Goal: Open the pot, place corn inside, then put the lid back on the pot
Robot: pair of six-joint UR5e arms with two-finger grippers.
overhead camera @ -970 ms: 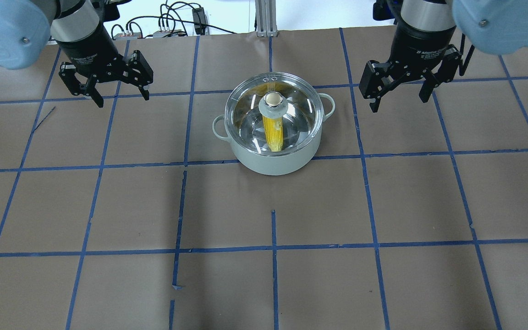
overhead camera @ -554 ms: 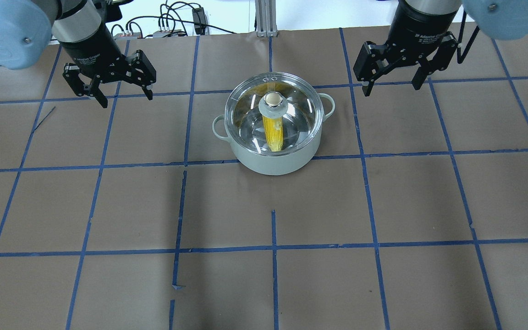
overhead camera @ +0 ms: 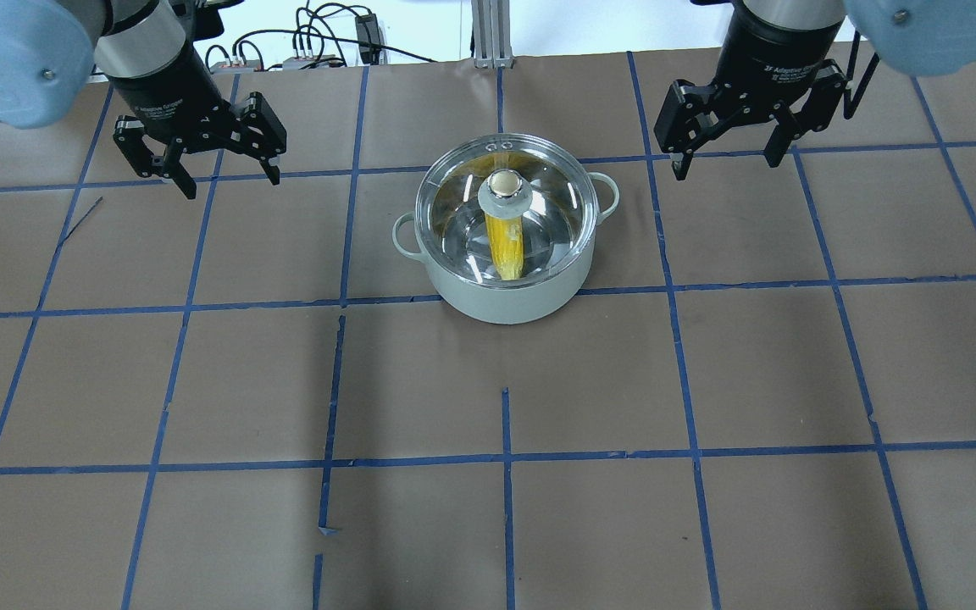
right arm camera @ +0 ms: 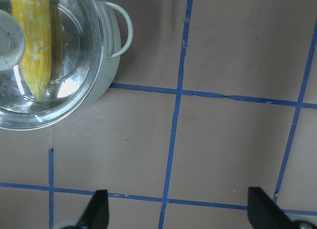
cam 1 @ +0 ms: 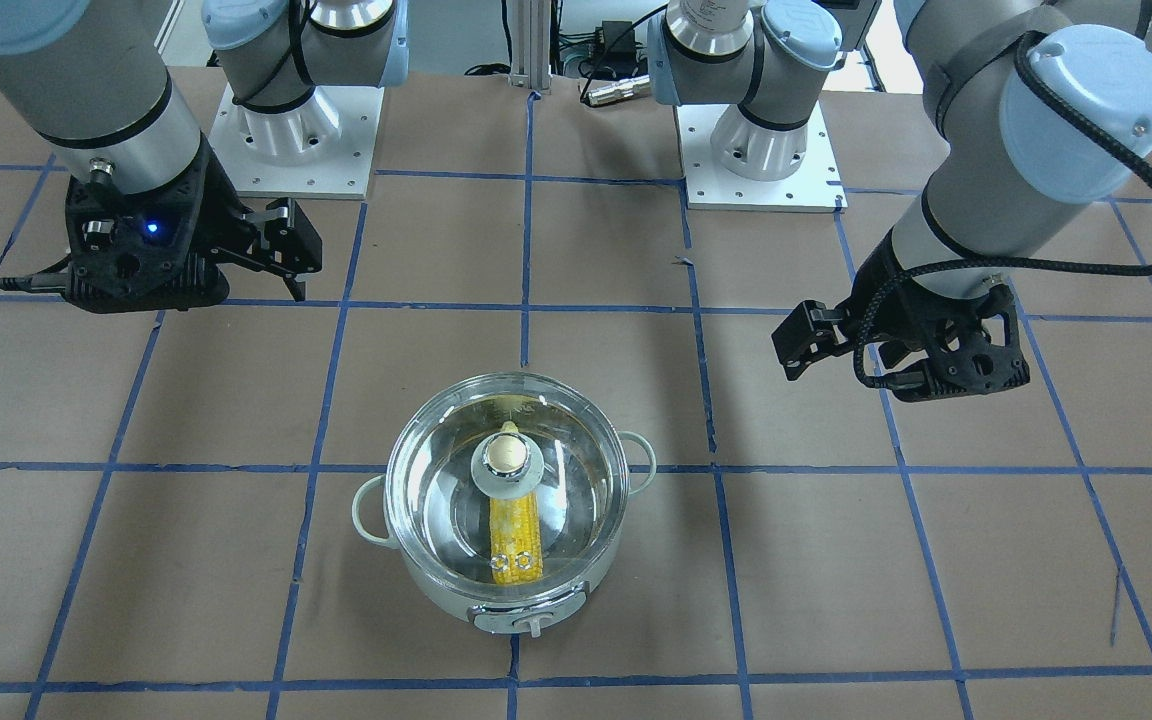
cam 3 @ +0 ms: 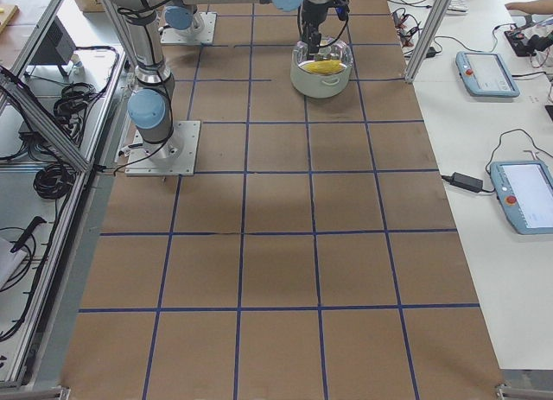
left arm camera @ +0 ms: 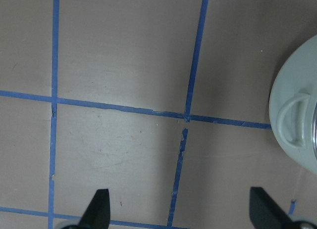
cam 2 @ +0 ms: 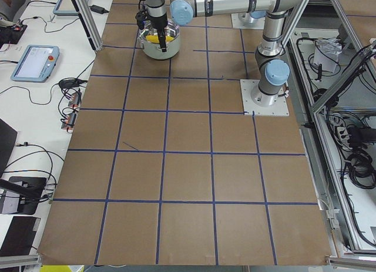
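The pale mint pot [overhead camera: 505, 301] stands mid-table with the clear glass lid [overhead camera: 551, 199] seated on it. The yellow corn [overhead camera: 507, 246] lies inside, seen through the glass under the lid's cream knob [overhead camera: 505, 188]. My left gripper [overhead camera: 230, 182] hangs open and empty to the pot's left. My right gripper [overhead camera: 725, 165] hangs open and empty to its right. Neither touches the pot. The right wrist view shows the corn [right arm camera: 34, 41] under the lid [right arm camera: 74, 61]. The left wrist view shows only the pot's side handle [left arm camera: 292, 117].
Brown paper with a blue tape grid covers the table [overhead camera: 505, 508]. Cables and an aluminium post [overhead camera: 488, 34] sit at the far edge. The two arm bases [cam 1: 291, 140] [cam 1: 766, 150] stand on white plates. Operator tablets [cam 3: 484, 72] lie on a side bench.
My right gripper has barely moved, staying open. My left gripper has shifted only slightly. Pot, lid and corn have not moved.
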